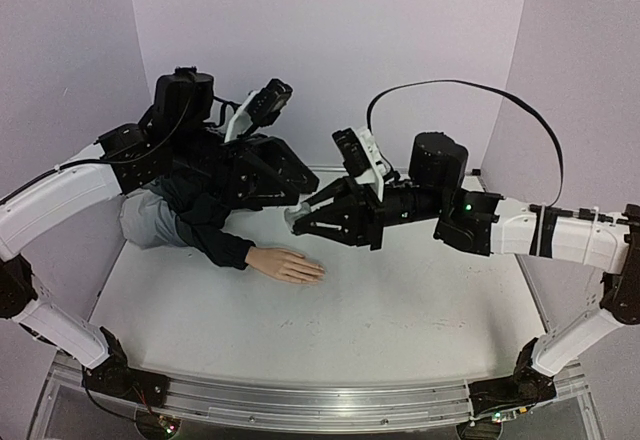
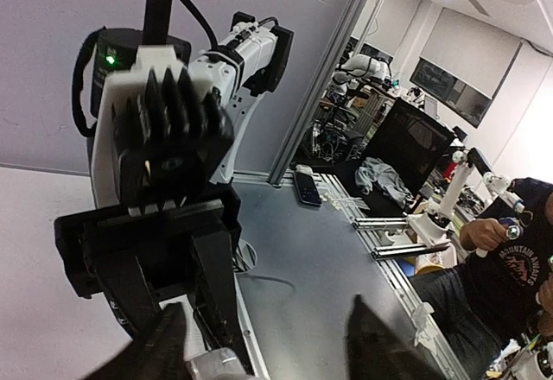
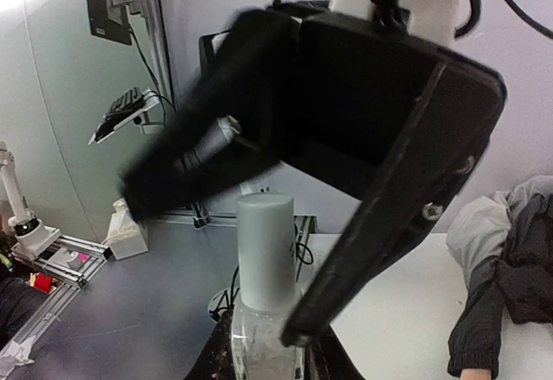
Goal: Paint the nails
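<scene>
The pale peach mannequin hand (image 1: 288, 264) lies flat on the white table, coming out of a dark sleeve (image 1: 215, 238). Its nails (image 1: 318, 272) are too small to make out. My right gripper (image 1: 305, 222) is shut on a small clear bottle (image 1: 298, 214) with a grey cap (image 3: 265, 246) and holds it upright above the table, behind the hand. In the right wrist view my right gripper (image 3: 268, 367) grips the bottle's glass body. My left gripper (image 1: 292, 198) is open, one finger on each side of the cap, not touching it. In the left wrist view my left gripper (image 2: 272, 350) shows spread fingertips.
A grey garment (image 1: 150, 222) lies under the dark sleeve at the table's left. Lilac walls (image 1: 330, 50) close the back and sides. The table's metal front rail (image 1: 320, 400) runs along the near edge. The two arms meet over the table's back middle.
</scene>
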